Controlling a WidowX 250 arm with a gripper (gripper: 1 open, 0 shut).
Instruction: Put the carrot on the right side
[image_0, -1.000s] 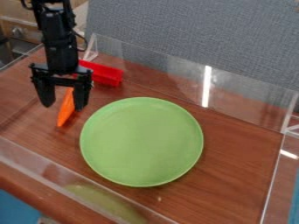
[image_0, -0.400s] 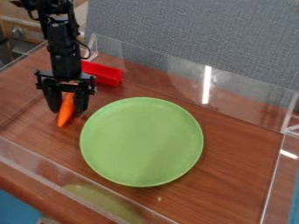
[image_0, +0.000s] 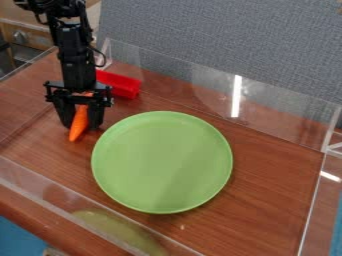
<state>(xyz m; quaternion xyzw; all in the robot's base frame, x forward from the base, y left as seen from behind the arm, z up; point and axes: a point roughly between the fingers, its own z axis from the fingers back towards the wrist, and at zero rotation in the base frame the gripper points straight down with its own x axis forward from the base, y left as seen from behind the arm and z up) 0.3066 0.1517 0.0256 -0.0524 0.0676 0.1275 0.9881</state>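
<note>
The orange carrot (image_0: 80, 123) lies on the wooden table left of the green plate (image_0: 162, 160), its thick end pointing up between the fingers. My gripper (image_0: 79, 104) hangs straight down over it. The two black fingers straddle the carrot's upper part with their tips close to its sides. The jaws look partly open, and whether they touch the carrot is not clear.
A red block (image_0: 118, 84) lies behind the gripper near the back left. Clear acrylic walls (image_0: 267, 100) ring the wooden table. The green plate fills the middle. Bare wood shows to the right of the plate.
The gripper has come down and shifted slightly right over the carrot. Its fingers have narrowed from a wide spread to close around the carrot's top. The carrot has shifted slightly right and back.
</note>
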